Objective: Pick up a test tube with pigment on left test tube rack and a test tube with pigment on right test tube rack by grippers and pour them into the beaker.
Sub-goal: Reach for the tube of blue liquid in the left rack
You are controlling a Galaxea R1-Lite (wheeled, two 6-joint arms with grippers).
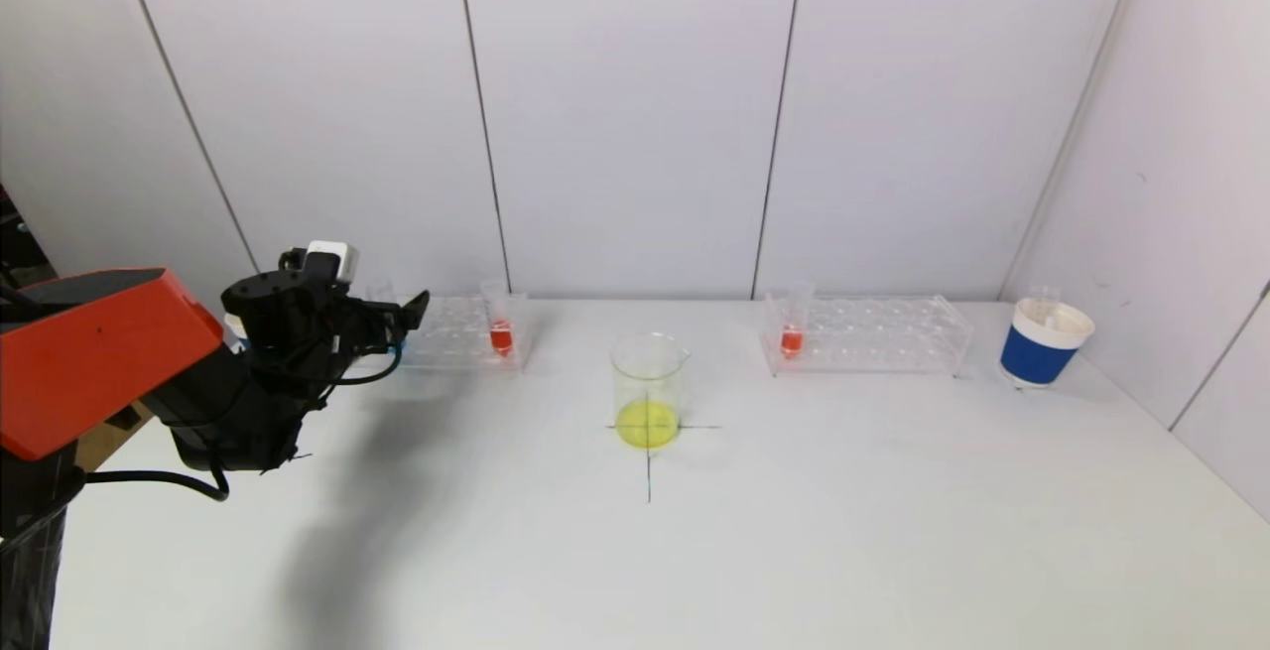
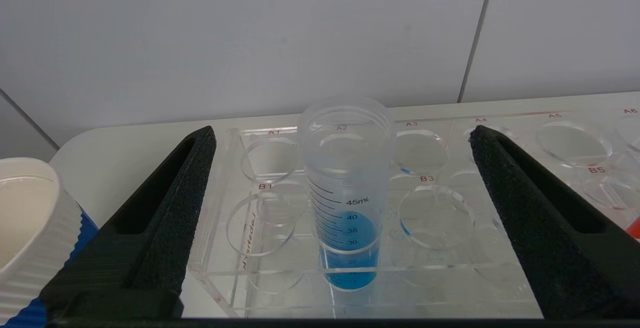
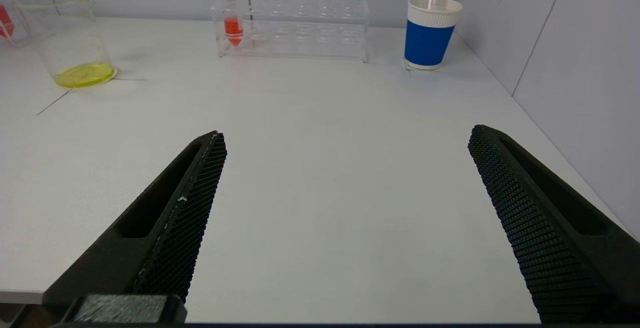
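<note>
Blue-pigment test tube (image 2: 345, 193) upright in left rack (image 2: 450, 248), framed by wide-open left gripper (image 2: 342, 142), untouched.
Right gripper (image 3: 345, 142) spread apart, well above near table (image 3: 320, 168); beaker (image 1: 649, 390) centre, holding yellow liquid.

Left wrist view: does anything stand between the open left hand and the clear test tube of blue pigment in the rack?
Nothing visible does. The left hand is open, its black fingers either side of the clear test tube of blue pigment, which stands upright in the transparent left rack, neighbouring holes empty.
</note>
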